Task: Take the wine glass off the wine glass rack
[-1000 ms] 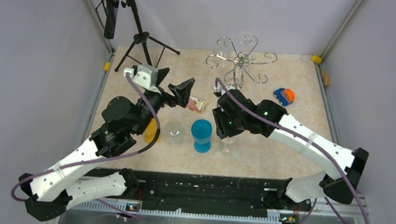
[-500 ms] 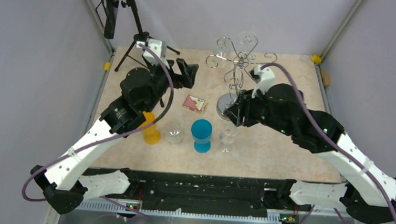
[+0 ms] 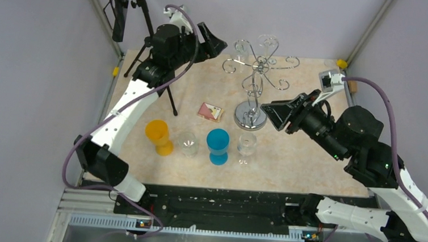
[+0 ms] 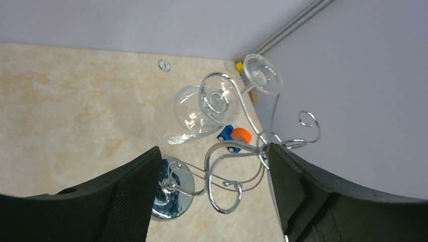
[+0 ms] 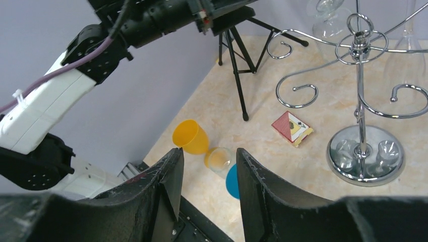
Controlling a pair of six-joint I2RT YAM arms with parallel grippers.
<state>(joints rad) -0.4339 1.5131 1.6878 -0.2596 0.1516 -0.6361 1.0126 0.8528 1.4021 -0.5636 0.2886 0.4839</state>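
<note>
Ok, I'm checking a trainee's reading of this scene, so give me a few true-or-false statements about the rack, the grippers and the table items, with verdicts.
1. A wine glass hangs on the rack. True.
2. The left gripper is shut on that glass. False: it is open and apart from it.
3. The right gripper is open. True.
4. The card pack lies right of the rack's base. False: it lies to its left.
5. The blue cup stands between two clear glasses. True.

Shiny chrome wine glass rack (image 3: 250,117), clear glossy wine glass (image 4: 182,119)
</note>
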